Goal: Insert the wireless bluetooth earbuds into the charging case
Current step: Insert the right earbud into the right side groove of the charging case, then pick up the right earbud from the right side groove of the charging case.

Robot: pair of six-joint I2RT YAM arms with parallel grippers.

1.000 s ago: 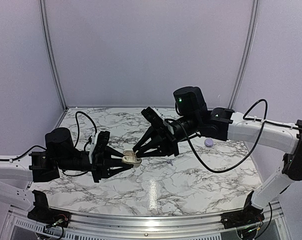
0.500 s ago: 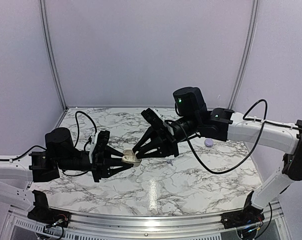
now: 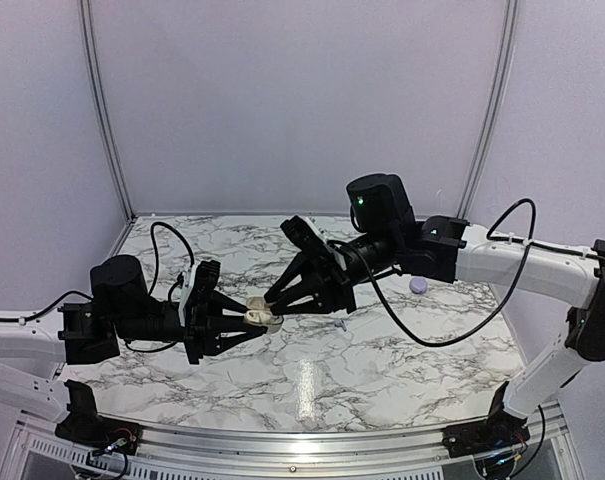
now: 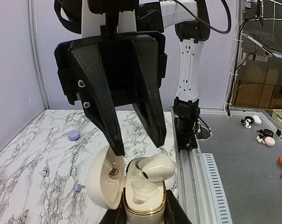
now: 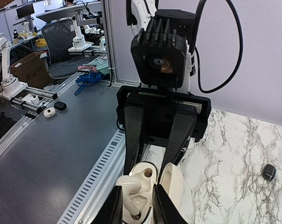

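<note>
Earbud (image 4: 152, 168) sideways atop charging case (image 4: 131, 193) — left gripper (image 4: 141, 218) tight on case, right gripper (image 4: 140, 145) ajar.

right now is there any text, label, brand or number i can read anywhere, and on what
No legible text, brand or number in any view.
Small dark mark inside the open lid of the charging case: too small to read.
</note>
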